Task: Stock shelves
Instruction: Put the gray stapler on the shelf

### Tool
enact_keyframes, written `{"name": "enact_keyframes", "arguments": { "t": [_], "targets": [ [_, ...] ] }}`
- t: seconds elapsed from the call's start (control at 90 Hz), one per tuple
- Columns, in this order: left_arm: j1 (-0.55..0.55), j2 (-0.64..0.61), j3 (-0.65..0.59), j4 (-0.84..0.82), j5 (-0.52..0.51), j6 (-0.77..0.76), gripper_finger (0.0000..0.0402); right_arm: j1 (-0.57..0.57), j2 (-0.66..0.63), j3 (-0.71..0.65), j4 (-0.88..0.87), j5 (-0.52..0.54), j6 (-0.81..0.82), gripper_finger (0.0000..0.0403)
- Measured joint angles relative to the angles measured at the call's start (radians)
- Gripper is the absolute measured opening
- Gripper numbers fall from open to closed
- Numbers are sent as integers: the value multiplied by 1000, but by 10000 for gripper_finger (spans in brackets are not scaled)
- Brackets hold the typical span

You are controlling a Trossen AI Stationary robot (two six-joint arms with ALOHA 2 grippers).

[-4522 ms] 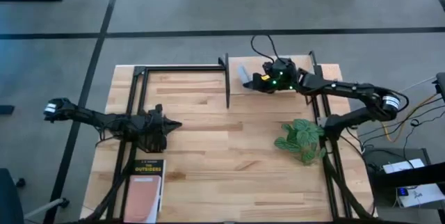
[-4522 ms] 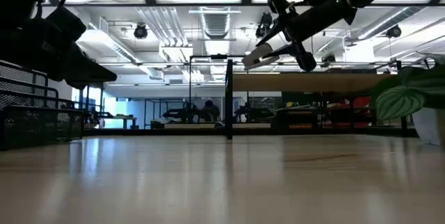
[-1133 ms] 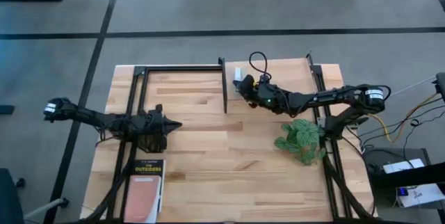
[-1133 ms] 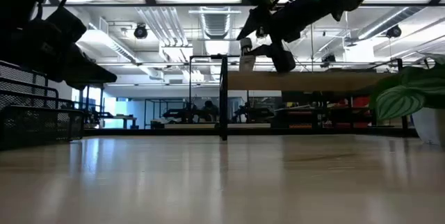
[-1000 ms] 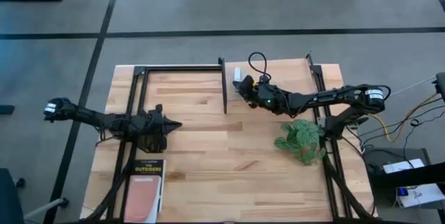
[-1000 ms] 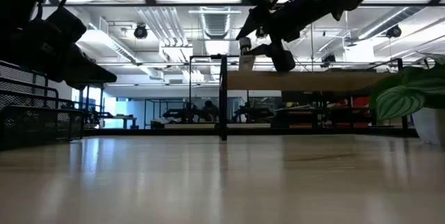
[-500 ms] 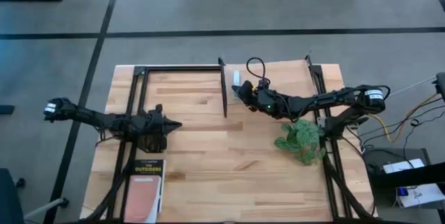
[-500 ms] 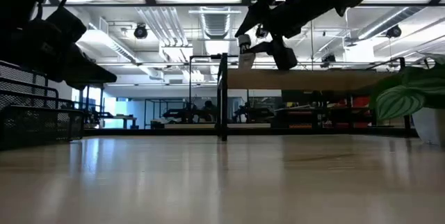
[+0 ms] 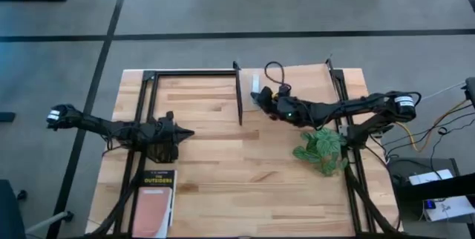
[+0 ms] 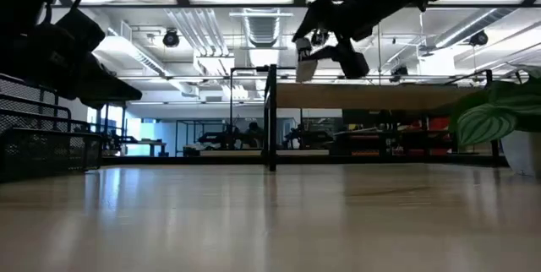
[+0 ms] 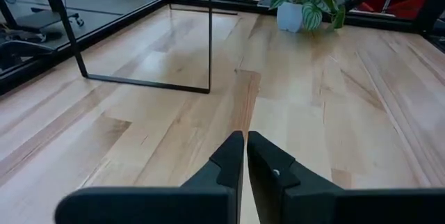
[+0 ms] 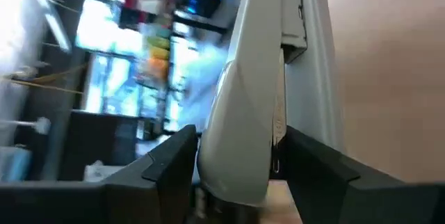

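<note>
The shelves (image 9: 312,79) are a light wood board on thin black legs at the table's far right, seen edge-on in the low view (image 10: 397,97). My right gripper (image 9: 261,96) hovers over the board's left end, shut on a long white stapler-like object (image 9: 254,83) (image 10: 304,61). My left gripper (image 9: 187,132) waits shut over the table's left half; the left wrist view shows its fingertips (image 11: 245,147) together. My right gripper pinches the white object's rear end (image 12: 240,172) between its two fingers (image 12: 170,165), which lie along it. It reaches in from the table's right. The object sticks out past the fingertips, its free end (image 10: 303,73) tilted down just above the board; whether it touches, I cannot tell.
A potted plant (image 9: 320,150) stands at the right, near the shelves' front leg. A book (image 9: 154,202) lies at the near left in front of a black wire rack (image 10: 42,145). A black frame (image 9: 185,73) edges the far left. Bare wood lies in the middle.
My right gripper has risen a little over the board's left end, still shut on the white object. The object's free end now sits slightly higher above the board than a second ago.
</note>
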Motion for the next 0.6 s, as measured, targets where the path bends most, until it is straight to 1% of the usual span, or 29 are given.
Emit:
{"name": "enact_keyframes", "arguments": {
  "t": [0.111, 0.278, 0.344, 0.456, 0.6],
  "targets": [
    [0, 0, 0, 0, 0, 0, 4, 33, -11, 0, -37, 2, 9, 186],
    [0, 0, 0, 0, 0, 0, 4, 68, -16, 0, -35, 14, -14, 186],
    [0, 0, 0, 0, 0, 0, 4, 73, -16, 0, -65, 28, -12, 186],
    [0, 0, 0, 0, 0, 0, 4, 72, -16, 1, -157, 75, 45, 186],
    [0, 0, 0, 0, 0, 0, 4, 72, -10, 1, -157, 89, 43, 186]
  ]
}}
